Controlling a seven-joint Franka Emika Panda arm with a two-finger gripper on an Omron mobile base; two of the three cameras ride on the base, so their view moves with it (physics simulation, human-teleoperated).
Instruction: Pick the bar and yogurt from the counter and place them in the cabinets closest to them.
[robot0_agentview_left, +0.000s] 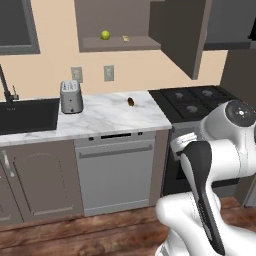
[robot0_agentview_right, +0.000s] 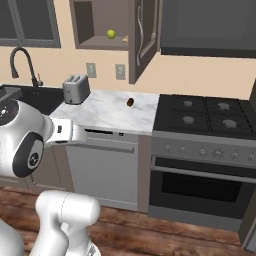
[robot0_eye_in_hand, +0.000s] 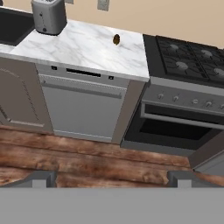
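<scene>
Two small things sit on the shelf of the open wall cabinet (robot0_agentview_left: 120, 44): a green ball (robot0_agentview_left: 105, 35) and, just to its right, the flat tan bar (robot0_agentview_left: 126, 39). The two lie near each other but apart, and the cabinet door (robot0_agentview_left: 182, 35) swings out to the right. Below, the marble tabletop (robot0_agentview_left: 100, 117) carries a toaster (robot0_agentview_left: 71, 96) at its left end, next to the dark sink (robot0_agentview_left: 27, 115), and a dark brown lump (robot0_agentview_left: 130, 102) toward the back right, well apart from the toaster. A stove (robot0_agentview_right: 207, 112) adjoins the tabletop on the right, with an oven (robot0_agentview_right: 200, 187) under it; a dishwasher (robot0_agentview_left: 116, 172) sits beneath the marble. I cannot make out the yogurt anywhere among these things. The arm (robot0_agentview_left: 210, 170) is folded back over the wooden floor (robot0_eye_in_hand: 87, 157), well away from the tabletop. In the hand view the jaws (robot0_eye_in_hand: 112, 178) stand wide apart and empty, pointing down at the floor before the dishwasher and oven.
</scene>
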